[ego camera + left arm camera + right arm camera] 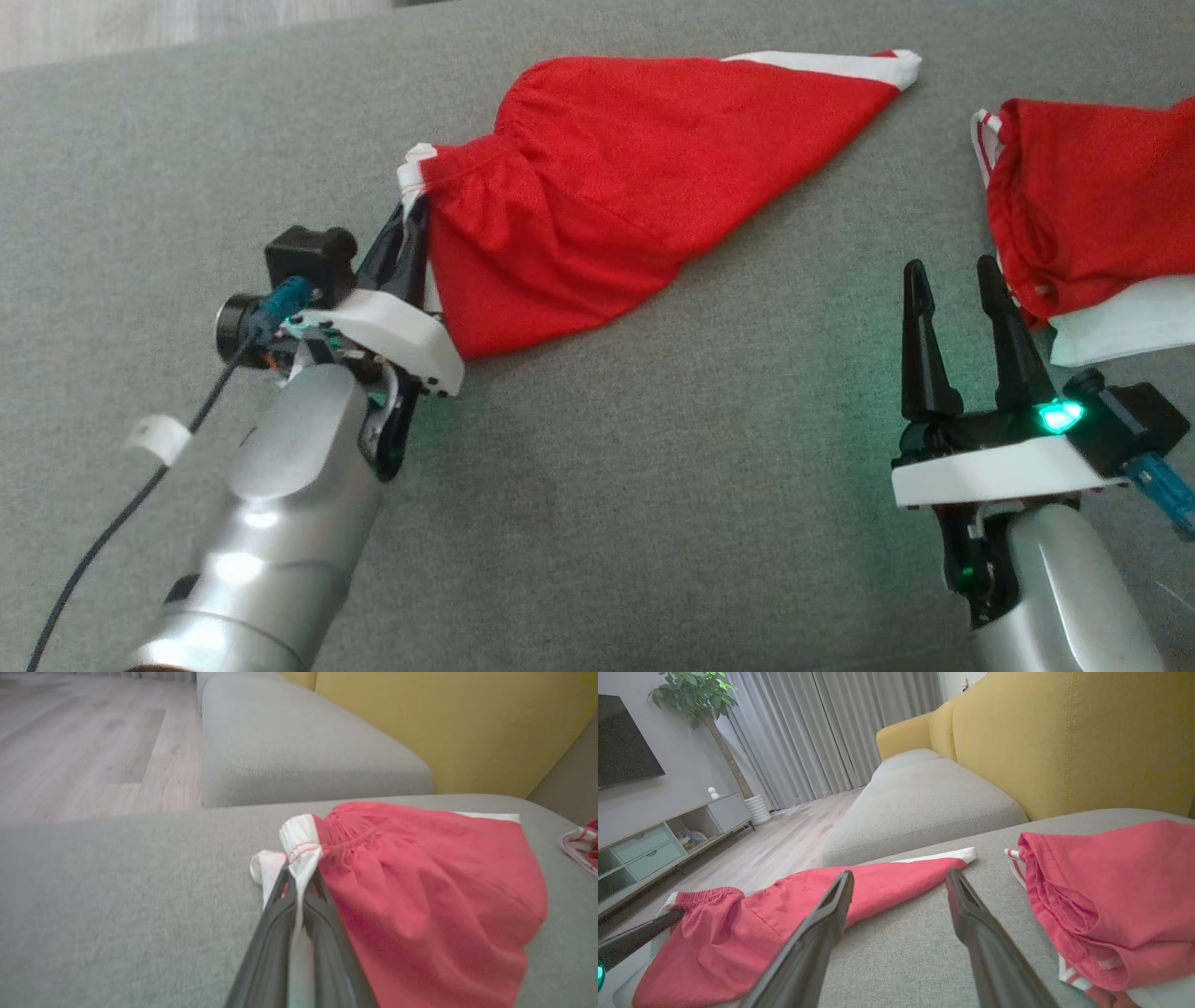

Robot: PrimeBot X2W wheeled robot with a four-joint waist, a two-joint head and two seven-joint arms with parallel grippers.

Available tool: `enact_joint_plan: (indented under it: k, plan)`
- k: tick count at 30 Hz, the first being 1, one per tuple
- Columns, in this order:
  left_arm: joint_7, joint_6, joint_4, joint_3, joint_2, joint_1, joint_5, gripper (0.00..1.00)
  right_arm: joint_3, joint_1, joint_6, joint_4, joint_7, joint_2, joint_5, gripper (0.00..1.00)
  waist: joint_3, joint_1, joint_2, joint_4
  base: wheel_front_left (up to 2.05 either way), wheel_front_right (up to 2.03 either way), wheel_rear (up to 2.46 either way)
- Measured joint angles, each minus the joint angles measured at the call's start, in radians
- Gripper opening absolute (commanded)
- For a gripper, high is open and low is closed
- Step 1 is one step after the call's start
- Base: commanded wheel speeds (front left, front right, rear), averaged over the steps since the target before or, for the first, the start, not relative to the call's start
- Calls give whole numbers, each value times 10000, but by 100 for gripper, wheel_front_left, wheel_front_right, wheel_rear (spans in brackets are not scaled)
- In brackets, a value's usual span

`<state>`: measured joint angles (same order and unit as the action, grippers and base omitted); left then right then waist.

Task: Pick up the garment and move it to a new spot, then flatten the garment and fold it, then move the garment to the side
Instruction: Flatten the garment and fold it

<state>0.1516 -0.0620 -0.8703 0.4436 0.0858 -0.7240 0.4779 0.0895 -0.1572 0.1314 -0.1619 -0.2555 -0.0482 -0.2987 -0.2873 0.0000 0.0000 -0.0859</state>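
Left wrist view: left gripper [299, 879] long dark fingers pressed together, pinching white elastic waistband corner [301, 842] of red fabric shorts with white trim [420, 896]. Corner grip likely chosen so cloth can be lifted and carried to new spot. Shorts fan out from pinch, away and rightward over grey woven sofa cushion [117, 896], tapering to far white hem. Right gripper [952, 280] spread, empty, well apart from shorts, just beside second folded red-and-white garment [1092, 187]. Pick-up step looks barely begun.
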Motion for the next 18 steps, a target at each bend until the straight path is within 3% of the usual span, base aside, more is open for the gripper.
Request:
enact_joint_plan:
  k: [4,9,14,18]
  plan:
    - [445,-387,765,677,40,-3,-397,0,4,21,0,-121,0,0,-10,100,354,-1,0,62,0,0,0]
    - [56,-625,1971,1730,128,-162,-573,0,48,31,0,-151,0,0,-230,100,796,-2,0,43,0,0,0]
    - [-1338,-644,3864,3281,316,-697,897,0,207,26,0,-188,0,0,-594,100,1074,-1,0,-313,0,0,0]
    - [-2071,-702,4777,3534,293,-1542,2132,0,288,26,0,-230,0,0,-819,100,1278,-1,0,-680,0,0,0]
